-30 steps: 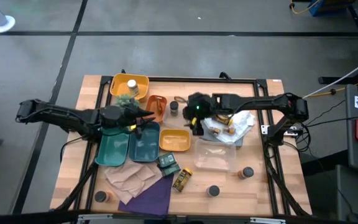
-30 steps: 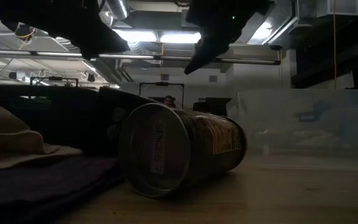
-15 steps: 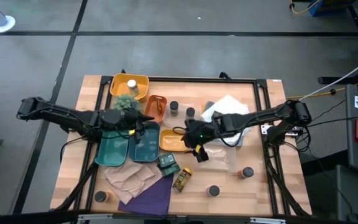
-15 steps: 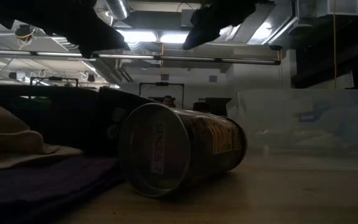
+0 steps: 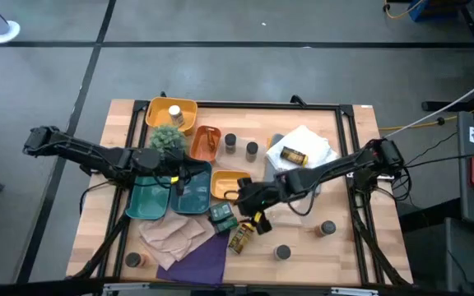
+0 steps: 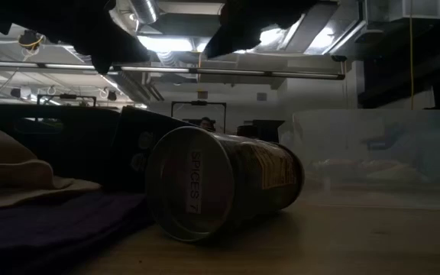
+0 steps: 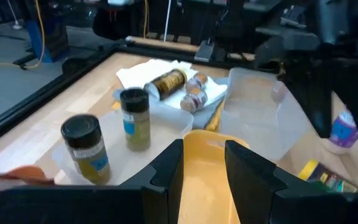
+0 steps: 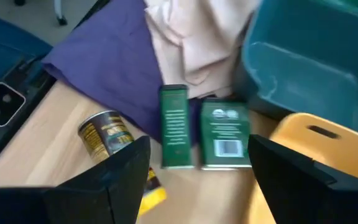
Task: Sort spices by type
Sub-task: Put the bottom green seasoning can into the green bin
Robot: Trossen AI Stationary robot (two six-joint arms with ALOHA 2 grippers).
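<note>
Wooden table (image 5: 344,247) fills centre of high view. Teal trays (image 5: 171,193) left of centre, small yellow tray (image 5: 230,186) beside them, purple cloth (image 5: 204,259) lower centre. Spice jars scattered: two upright jars (image 5: 241,145) upper centre, gold tin (image 5: 241,237) lying lower centre, green tins (image 5: 220,216) just above it. Right gripper (image 5: 256,215) over green tins, fingers spread, nothing held. Left gripper (image 5: 189,168) over teal trays, fingers part spread, nothing between them.
</note>
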